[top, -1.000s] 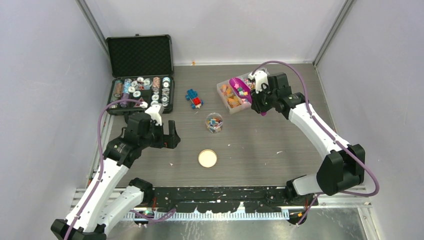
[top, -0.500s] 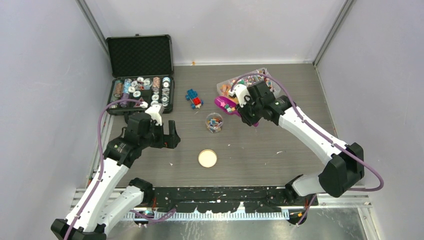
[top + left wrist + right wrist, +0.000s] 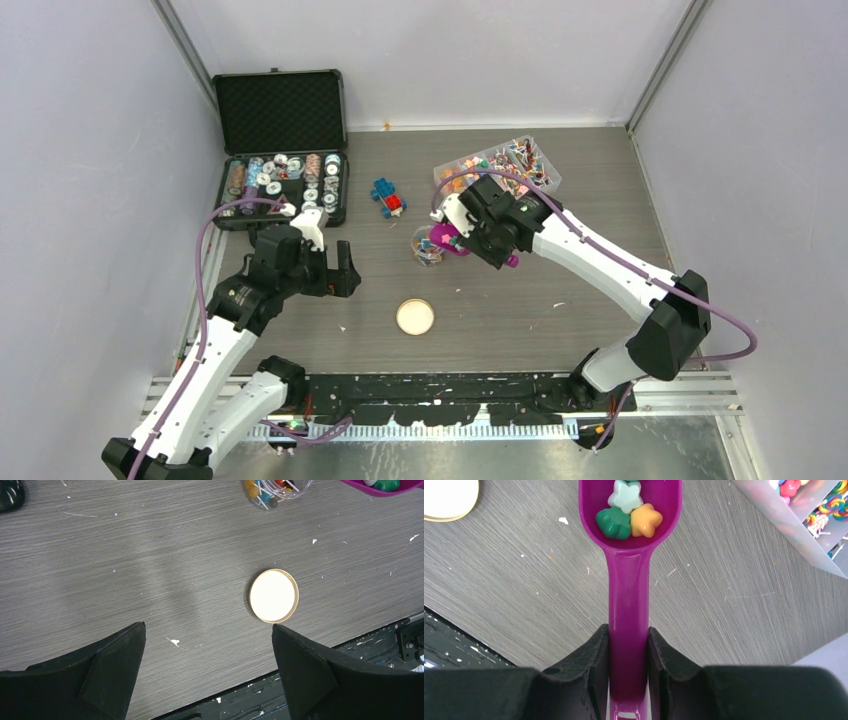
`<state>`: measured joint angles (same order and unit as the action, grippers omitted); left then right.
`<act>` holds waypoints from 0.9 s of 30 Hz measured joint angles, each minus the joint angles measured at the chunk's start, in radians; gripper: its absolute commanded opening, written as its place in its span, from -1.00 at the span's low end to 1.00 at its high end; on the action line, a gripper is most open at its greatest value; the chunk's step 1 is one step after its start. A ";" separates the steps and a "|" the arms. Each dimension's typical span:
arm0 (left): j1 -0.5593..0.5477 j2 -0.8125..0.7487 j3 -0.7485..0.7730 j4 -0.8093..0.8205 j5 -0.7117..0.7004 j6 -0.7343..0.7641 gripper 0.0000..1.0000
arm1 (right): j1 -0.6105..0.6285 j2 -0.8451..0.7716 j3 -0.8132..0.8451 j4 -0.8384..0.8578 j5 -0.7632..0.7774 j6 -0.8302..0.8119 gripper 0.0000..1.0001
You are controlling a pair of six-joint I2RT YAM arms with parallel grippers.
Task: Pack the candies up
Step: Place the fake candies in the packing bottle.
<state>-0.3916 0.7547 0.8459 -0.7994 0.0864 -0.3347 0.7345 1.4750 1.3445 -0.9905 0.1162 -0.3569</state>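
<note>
Candies [image 3: 629, 515] are lying in the purple plastic scoop [image 3: 628, 595], just right of the small clear jar [image 3: 428, 246]; the right tool [image 3: 628, 634] is clamping the scoop's handle; the left tool [image 3: 207, 627] is hanging open; pouring is likely coming next, calling for centring over the jar's mouth.

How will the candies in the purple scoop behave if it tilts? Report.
The candies lie loose in the open scoop, so they would probably slide out at a slight tilt. They look small and glossy, so likely light and apt to scatter.

Candies [image 3: 615, 522] sit in the scoop [image 3: 628, 605] beside jar [image 3: 427, 250].
</note>
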 measured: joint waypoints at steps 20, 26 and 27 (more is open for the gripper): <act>0.000 -0.008 -0.002 0.000 -0.001 0.000 0.98 | 0.102 0.132 0.165 -0.193 0.177 -0.002 -0.99; 0.000 -0.013 -0.002 0.000 -0.001 0.000 0.98 | 0.111 0.169 0.204 -0.215 0.207 0.000 -0.99; 0.000 -0.014 -0.002 0.000 -0.001 0.000 0.98 | 0.113 0.175 0.209 -0.217 0.214 0.001 -0.99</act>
<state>-0.3916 0.7406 0.8444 -0.7994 0.0853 -0.3344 0.8474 1.6497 1.5532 -1.2079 0.3302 -0.3561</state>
